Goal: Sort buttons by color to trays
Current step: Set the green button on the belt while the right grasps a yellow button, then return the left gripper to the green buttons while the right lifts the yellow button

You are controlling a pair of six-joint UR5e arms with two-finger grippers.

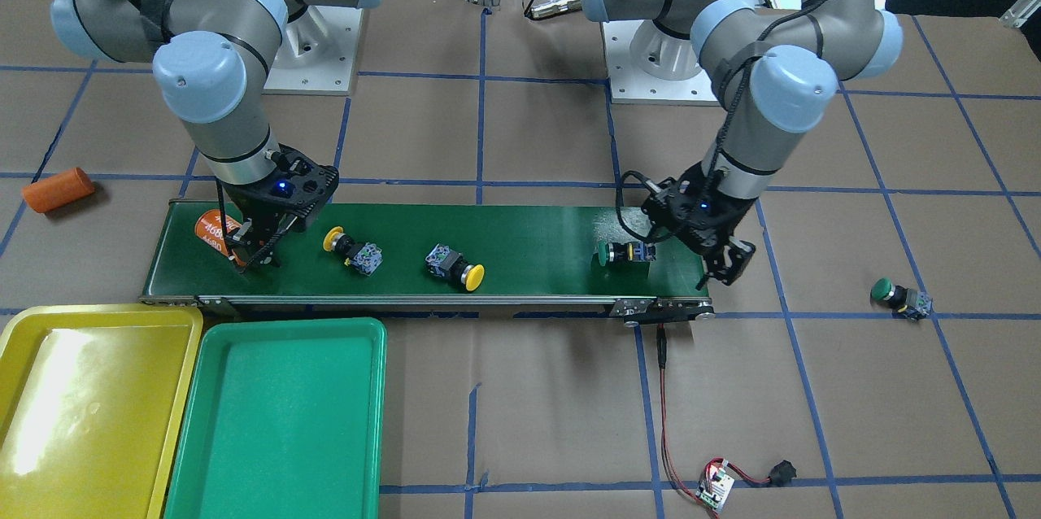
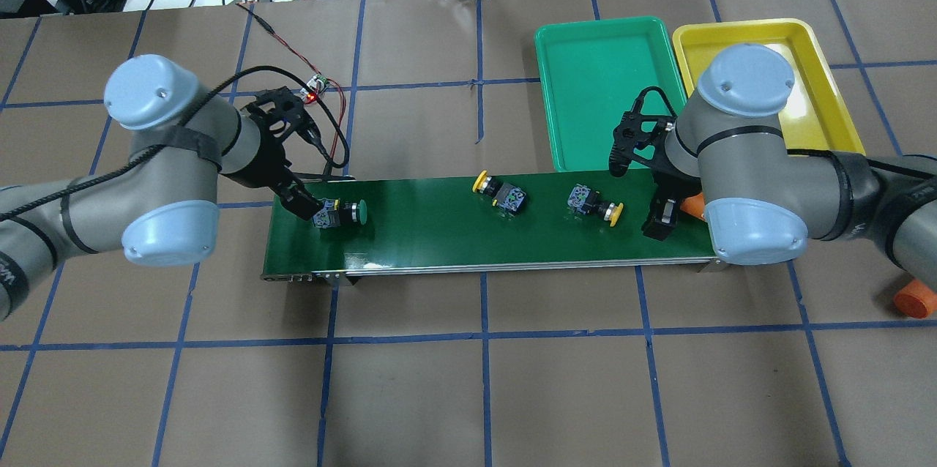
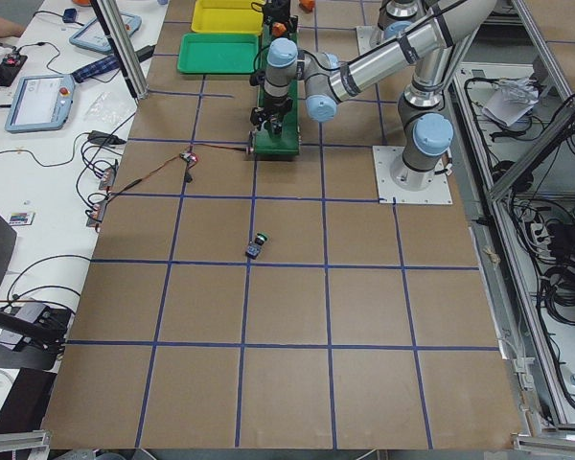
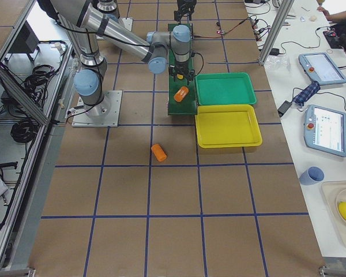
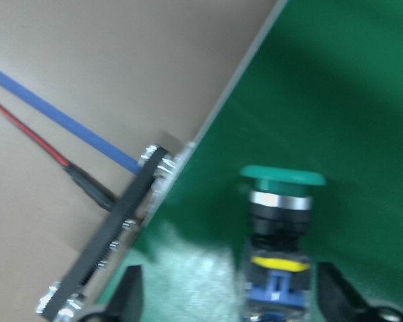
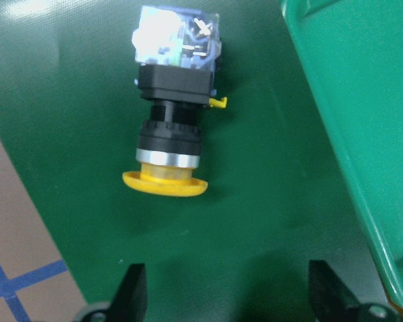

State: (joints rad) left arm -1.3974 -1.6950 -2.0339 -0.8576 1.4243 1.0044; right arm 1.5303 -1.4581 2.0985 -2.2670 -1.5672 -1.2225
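Two yellow-capped buttons [image 1: 350, 248] [image 1: 455, 267] and a green-capped button [image 1: 626, 252] lie on their sides on the dark-green belt [image 1: 529, 234]. A second green button [image 1: 899, 297] lies on the table past the belt's end. My left gripper [image 1: 720, 275] is open at the belt's end. In the left wrist view the green button [image 5: 282, 221] lies with its body end between the spread fingers [image 5: 131, 295]. My right gripper [image 1: 256, 259] is open and empty over the belt; a yellow button [image 6: 171, 134] lies just ahead of it. The green tray [image 1: 276, 421] and yellow tray [image 1: 81, 397] hold nothing.
An orange cylinder marked 4680 [image 1: 215, 228] lies on the belt behind my right gripper. Another orange cylinder [image 1: 57, 189] lies on the table beyond it. A red-black wire with a small circuit board [image 1: 716, 488] runs from the belt's end near my left gripper.
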